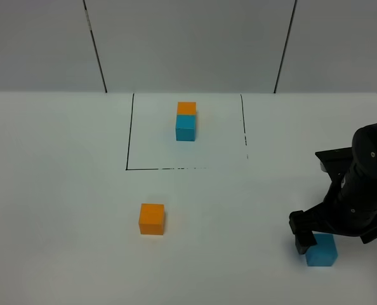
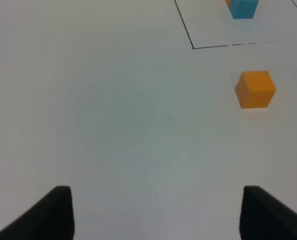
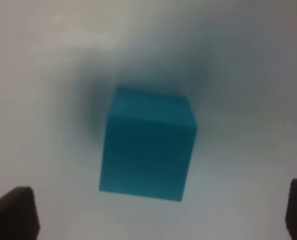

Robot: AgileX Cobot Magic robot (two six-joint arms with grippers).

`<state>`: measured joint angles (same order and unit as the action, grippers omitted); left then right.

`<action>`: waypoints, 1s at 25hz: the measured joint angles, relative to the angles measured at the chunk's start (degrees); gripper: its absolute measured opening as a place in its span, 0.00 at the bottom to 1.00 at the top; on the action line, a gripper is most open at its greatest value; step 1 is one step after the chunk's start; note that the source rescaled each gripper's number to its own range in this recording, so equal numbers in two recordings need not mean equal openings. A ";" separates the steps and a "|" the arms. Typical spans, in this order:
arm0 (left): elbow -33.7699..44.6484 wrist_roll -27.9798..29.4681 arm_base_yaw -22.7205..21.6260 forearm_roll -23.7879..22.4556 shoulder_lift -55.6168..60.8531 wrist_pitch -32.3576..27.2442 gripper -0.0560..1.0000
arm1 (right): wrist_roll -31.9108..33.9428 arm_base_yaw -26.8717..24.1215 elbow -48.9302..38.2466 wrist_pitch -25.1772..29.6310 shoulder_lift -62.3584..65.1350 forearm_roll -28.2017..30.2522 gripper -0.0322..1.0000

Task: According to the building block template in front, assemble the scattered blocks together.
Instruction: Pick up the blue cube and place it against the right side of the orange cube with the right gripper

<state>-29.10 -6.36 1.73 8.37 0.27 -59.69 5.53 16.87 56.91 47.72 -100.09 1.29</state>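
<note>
Lining up the grab on the cyan block (image 1: 321,250), near the front right corner of the bench (image 1: 61,190).

Exterior high: the right end effector (image 1: 319,241) sits low over the cyan block, jaws spread fully and gripping nothing. One finger (image 1: 301,240) is just beside the block's left face; the other is hidden by the arm. The orange block (image 1: 152,219) is mid-bench, just in front of the outline (image 1: 129,133). In the template (image 1: 186,121), orange is on the far side and cyan touches it on the near side.

Left wrist: the left end effector (image 2: 156,215) has its jaws apart and empty, well short of the orange block.

Right wrist: the cyan block is centred between the tips and looks slightly skewed, but the picture is blurry.

Suggest squaring the wrist to the block faces, getting the pads onto mid-face, then closing gently. An off-centre pinch would likely spin the block.
</note>
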 joint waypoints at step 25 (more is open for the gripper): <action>0.00 0.05 0.00 0.00 0.00 0.00 0.50 | -0.86 0.00 -0.86 -8.51 -8.76 -0.63 1.00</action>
<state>-29.10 -6.31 1.73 8.37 0.27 -59.69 4.67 16.87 56.06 39.21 -108.85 0.67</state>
